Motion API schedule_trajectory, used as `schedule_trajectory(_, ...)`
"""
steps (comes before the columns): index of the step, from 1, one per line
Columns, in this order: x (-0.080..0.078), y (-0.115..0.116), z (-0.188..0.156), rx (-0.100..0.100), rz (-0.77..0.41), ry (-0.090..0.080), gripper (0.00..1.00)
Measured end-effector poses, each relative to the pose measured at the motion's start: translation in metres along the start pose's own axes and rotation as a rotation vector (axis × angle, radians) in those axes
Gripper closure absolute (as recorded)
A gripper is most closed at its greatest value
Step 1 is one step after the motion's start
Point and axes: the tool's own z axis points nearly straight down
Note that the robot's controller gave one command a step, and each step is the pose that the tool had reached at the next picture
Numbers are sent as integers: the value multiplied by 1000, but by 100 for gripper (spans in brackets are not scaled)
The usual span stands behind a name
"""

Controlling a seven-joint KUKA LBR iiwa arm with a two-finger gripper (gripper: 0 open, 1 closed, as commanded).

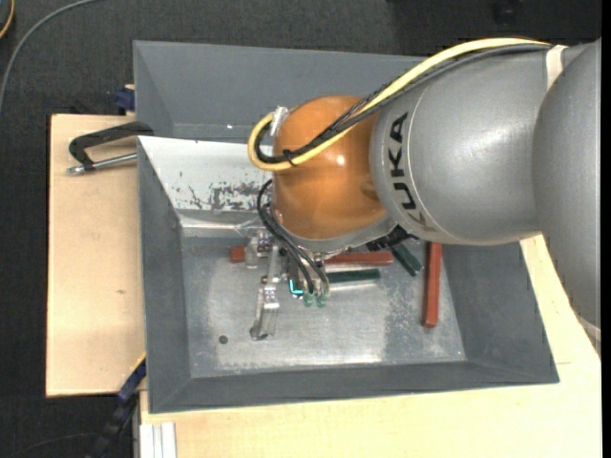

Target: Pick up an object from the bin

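This looks like a robotics lab: a large grey arm (477, 151) lettered KUKA reaches in from three o'clock over a grey metal bin (334, 382) on a pale wooden surface, a loose cable (59, 10) at eleven o'clock.

The bin (162, 256) is grey sheet metal, matt on its sloping walls, dull and faintly scuffed on the floor, with dark speckled wear on the paler back wall. The arm's casing (477, 132) is smooth, softly shiny grey. The orange cover (325, 184) is glossy. The gripper (263, 321) looks like bare bright metal. A red-brown stick (431, 289) looks matt.
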Motion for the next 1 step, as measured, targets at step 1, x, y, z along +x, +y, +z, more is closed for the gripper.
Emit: schedule_trajectory(1, -63, -63, -18, -1, 70, -19, 0)
